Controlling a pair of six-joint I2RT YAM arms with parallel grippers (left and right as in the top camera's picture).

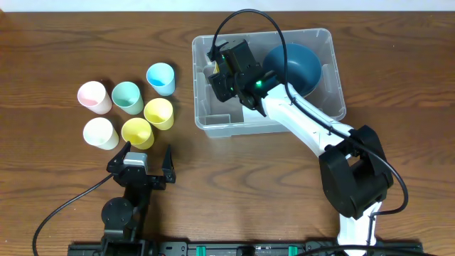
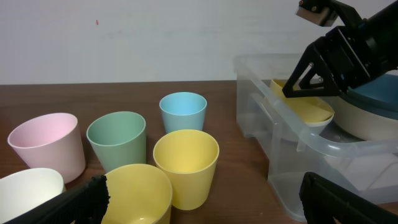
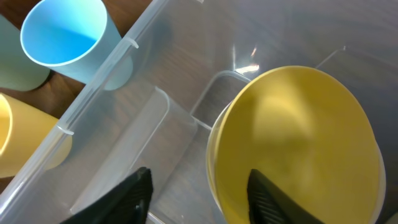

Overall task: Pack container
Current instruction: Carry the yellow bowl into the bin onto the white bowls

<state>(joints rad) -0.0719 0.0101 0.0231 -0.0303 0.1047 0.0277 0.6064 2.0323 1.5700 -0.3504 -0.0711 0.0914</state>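
The clear container (image 1: 201, 121) stands at the back centre; it also shows in the left wrist view (image 2: 323, 146) and the right wrist view (image 3: 99, 87). Inside it lie a dark blue bowl (image 1: 295, 67) at the right and a yellow bowl (image 3: 298, 149) at the left. My right gripper (image 1: 226, 82) is down in the container's left part. Its fingers (image 3: 199, 180) are open and straddle the yellow bowl's rim, one finger inside the bowl and one outside. The yellow bowl is hidden under the gripper in the overhead view. My left gripper (image 1: 148, 151) is open and empty, low over the table.
Several cups stand left of the container: pink (image 1: 94, 97), green (image 1: 128, 97), blue (image 1: 161, 78), two yellow (image 1: 159, 113) (image 1: 137, 132) and white (image 1: 100, 133). The nearer yellow cup (image 2: 134, 193) is just in front of my left gripper (image 2: 202, 193).
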